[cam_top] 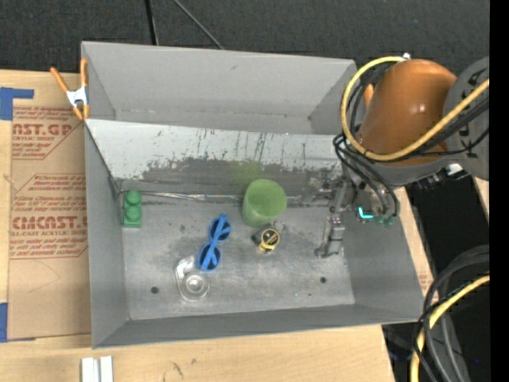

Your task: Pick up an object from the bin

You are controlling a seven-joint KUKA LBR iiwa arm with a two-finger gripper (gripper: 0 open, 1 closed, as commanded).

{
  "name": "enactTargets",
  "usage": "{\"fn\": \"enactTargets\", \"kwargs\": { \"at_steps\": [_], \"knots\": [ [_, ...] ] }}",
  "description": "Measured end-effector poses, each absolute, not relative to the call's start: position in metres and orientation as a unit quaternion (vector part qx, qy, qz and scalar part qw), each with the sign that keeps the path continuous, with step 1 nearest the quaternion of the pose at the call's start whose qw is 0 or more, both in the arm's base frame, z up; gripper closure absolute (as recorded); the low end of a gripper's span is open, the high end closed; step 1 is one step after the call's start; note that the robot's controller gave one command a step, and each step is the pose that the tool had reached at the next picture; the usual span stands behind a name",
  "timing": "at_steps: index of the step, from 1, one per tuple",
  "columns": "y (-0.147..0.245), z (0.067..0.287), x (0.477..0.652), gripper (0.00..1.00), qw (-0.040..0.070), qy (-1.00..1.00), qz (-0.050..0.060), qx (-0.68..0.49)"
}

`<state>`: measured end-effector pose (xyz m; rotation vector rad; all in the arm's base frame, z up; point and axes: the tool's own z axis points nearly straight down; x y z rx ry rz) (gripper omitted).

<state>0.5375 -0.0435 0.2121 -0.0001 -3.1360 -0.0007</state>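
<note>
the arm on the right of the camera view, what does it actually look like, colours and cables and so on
A rounded, glossy orange cover caps the wrist, with yellow and black cables looped around it. The hand is bare grey metal, narrow and mechanical-looking, with a small teal light glowing on its side.

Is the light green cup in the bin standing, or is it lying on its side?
Standing, it seems: the light green cup shows a round end upward. Whether that end is its opening, I cannot tell.
</note>
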Motion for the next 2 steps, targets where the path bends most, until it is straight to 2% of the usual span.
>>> {"fn": "enactTargets", "kwargs": {
  "at_steps": [1,2],
  "knots": [
    [0.012,0.157,0.587,0.00,-0.001,-1.000,-0.001,0.020],
    [-0.001,0.066,0.590,0.00,0.001,-0.998,0.000,0.059]
  ]
}}
